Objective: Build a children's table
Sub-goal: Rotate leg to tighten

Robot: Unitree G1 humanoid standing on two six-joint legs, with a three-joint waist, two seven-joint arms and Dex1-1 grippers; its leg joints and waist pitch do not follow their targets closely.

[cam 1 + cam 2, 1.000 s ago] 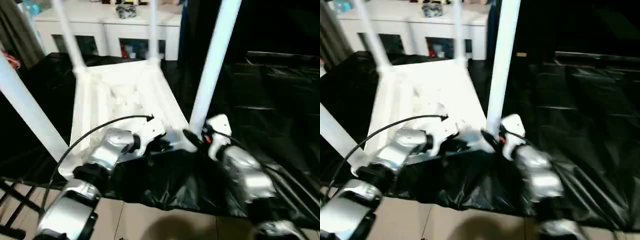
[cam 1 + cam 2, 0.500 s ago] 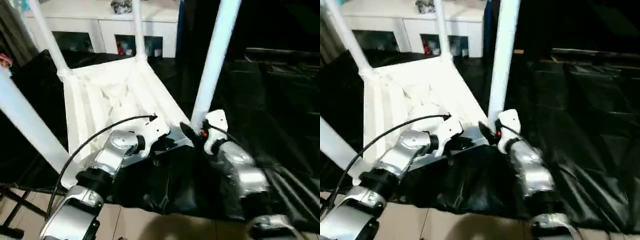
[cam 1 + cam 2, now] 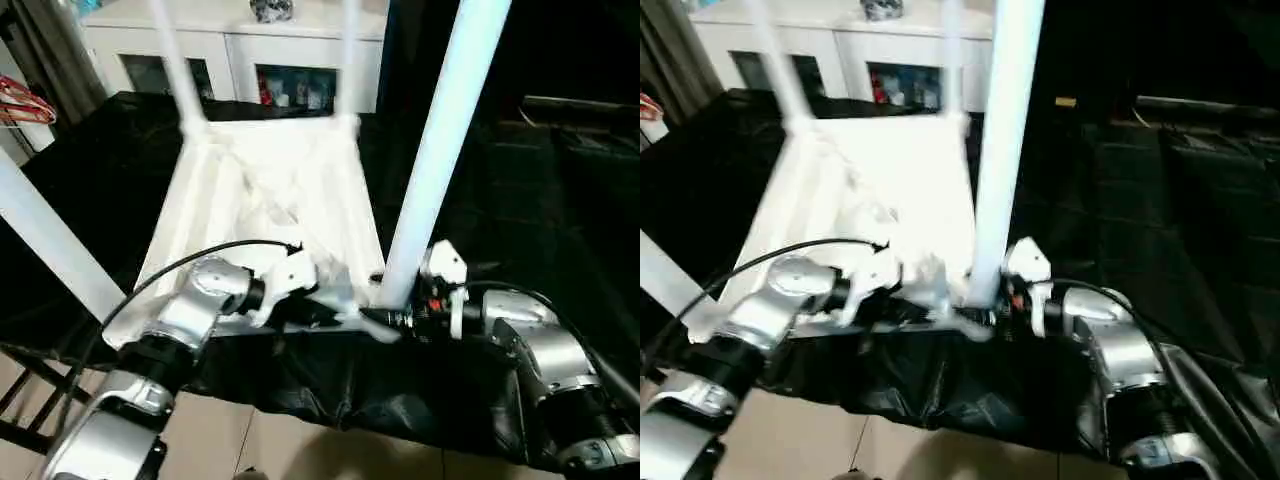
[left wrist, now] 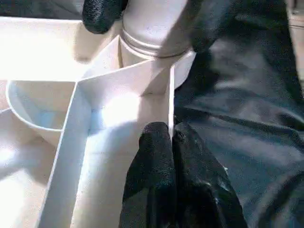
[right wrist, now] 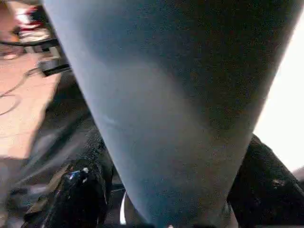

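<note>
The children's table [image 3: 270,190] lies upside down on a black sheet, all white, with its ribbed underside up. Its legs stand in the corner sockets: a near right leg [image 3: 440,140], a near left leg [image 3: 50,240] and two far ones. My left gripper [image 3: 322,306] is at the near rim. In the left wrist view it [image 4: 171,130] is shut on a thin rim wall beside the near right socket. My right gripper [image 3: 395,318] is open astride the base of the near right leg. Its fingers [image 5: 80,199] flank the leg [image 5: 171,95].
The black sheet [image 3: 530,200] covers the work surface and drapes over its near edge. A white cabinet with glass doors [image 3: 250,50] stands behind the table. A red hanger [image 3: 25,100] shows at the far left, tiled floor [image 3: 280,450] at the bottom.
The camera has shifted. My right gripper has moved from beside the near right leg to astride its base. My left gripper stays on the near rim.
</note>
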